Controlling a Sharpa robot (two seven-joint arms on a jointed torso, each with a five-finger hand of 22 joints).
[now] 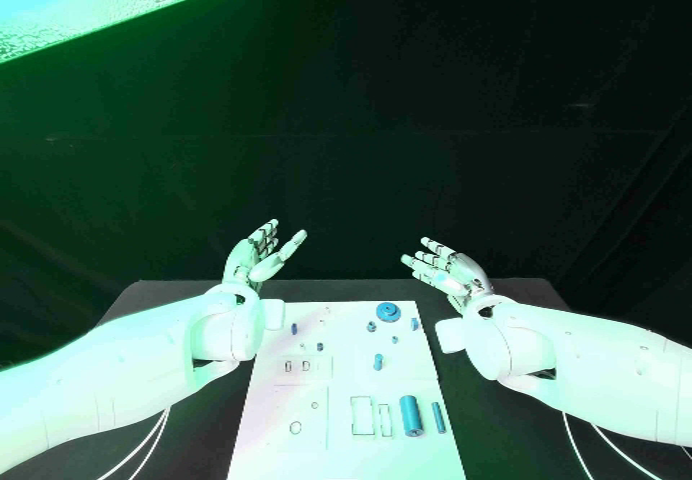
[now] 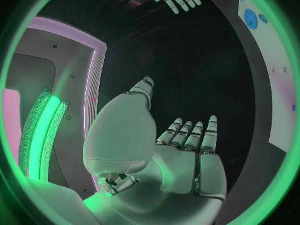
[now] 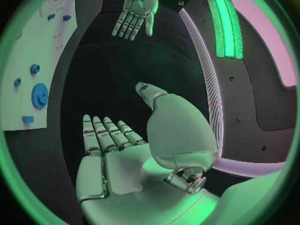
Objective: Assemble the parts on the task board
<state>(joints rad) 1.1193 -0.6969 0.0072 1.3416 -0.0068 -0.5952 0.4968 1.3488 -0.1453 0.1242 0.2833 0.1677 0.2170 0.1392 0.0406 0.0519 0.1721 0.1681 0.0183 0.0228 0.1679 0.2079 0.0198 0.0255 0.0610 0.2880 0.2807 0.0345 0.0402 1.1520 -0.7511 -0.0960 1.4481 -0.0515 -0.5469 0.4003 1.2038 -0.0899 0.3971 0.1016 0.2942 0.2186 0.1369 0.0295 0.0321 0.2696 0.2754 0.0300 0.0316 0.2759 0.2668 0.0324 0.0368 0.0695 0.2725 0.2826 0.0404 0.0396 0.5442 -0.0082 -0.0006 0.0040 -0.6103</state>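
Note:
The white task board (image 1: 346, 440) lies in the middle of the black table. Small blue parts sit on it: a round gear (image 1: 388, 312) near its far end, a cylinder (image 1: 410, 415) and a thin bar (image 1: 438, 417) near the front. My left hand (image 1: 263, 252) is raised beyond the board's far left corner, fingers spread, holding nothing. My right hand (image 1: 444, 266) is raised off the far right corner, also spread and empty. In the left wrist view my left hand (image 2: 181, 150) shows an empty palm; in the right wrist view my right hand (image 3: 115, 145) does too, with the gear (image 3: 40, 95) on the board (image 3: 25, 60).
Both white forearms flank the board along its left and right sides. Small holes and rectangular slots (image 1: 361, 415) mark the board's surface. Dark cloth (image 1: 433, 120) hangs behind the table's far edge.

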